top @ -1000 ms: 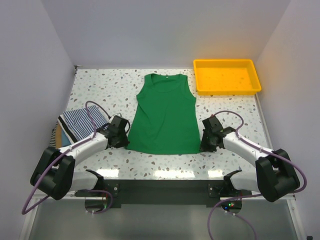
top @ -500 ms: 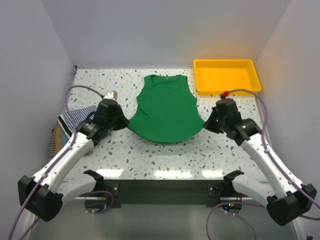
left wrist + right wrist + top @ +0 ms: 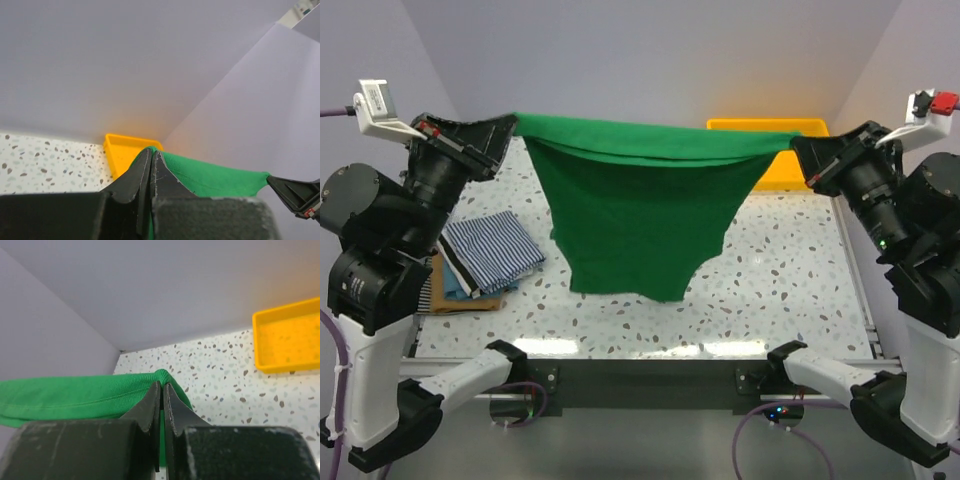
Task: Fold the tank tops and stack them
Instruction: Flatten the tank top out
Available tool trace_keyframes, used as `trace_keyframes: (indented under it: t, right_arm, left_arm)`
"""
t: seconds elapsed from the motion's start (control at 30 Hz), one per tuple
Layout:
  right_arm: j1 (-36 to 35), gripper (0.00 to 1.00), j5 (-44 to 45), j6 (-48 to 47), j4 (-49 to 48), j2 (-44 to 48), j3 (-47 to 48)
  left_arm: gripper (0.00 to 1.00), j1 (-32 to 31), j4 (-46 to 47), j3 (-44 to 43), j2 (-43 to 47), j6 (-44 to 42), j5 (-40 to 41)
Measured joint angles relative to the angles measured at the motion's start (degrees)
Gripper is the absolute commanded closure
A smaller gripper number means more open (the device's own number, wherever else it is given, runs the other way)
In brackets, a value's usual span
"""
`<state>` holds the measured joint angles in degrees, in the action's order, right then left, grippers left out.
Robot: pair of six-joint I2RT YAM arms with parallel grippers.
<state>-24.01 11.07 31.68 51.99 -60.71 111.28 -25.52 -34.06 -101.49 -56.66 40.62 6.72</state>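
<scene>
The plain green tank top (image 3: 640, 205) hangs in the air, stretched between both grippers, its hem edge taut along the top and the rest drooping toward the table. My left gripper (image 3: 510, 127) is shut on its left end; the cloth shows at the jaws in the left wrist view (image 3: 200, 175). My right gripper (image 3: 798, 148) is shut on its right end, seen in the right wrist view (image 3: 90, 397). A folded navy-white striped tank top (image 3: 495, 250) lies at the left on a pile with a tan one (image 3: 455, 298) under it.
A yellow plastic tray (image 3: 770, 160) sits at the back right, partly behind the raised cloth; it also shows in the left wrist view (image 3: 122, 150) and the right wrist view (image 3: 287, 335). White walls close in the speckled table (image 3: 780, 270) on three sides.
Both arms rose from the table with the green tank top's lower corners and spread apart. The top went from lying flat to hanging stretched high in the air.
</scene>
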Motion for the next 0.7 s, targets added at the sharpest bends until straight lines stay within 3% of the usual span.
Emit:
trace_keyframes:
  t: [0.13, 0.33, 0.5, 0.7]
  right_arm:
    - [0.0, 1.0, 0.15, -2.19, -0.83, -3.23, 5.14]
    - [0.02, 1.0, -1.7, -3.96, -4.92, -13.77, 4.72]
    - [0.57, 1.0, -4.28, -5.09, -8.61, -29.42, 8.59]
    - [3.13, 1.0, -9.14, -5.07, -8.9, -49.68, 26.95]
  left_arm:
    - [1.0, 0.0, 1.86, -3.19, -2.38, -0.02, 0.79]
    - [1.0, 1.55, 4.92, -2.01, -10.05, -1.51, 2.45]
    - [1.0, 11.06, 10.93, -1.81, -22.49, -0.7, -7.69]
    - [1.0, 17.35, 11.63, -19.93, -45.7, 0.92, -21.4]
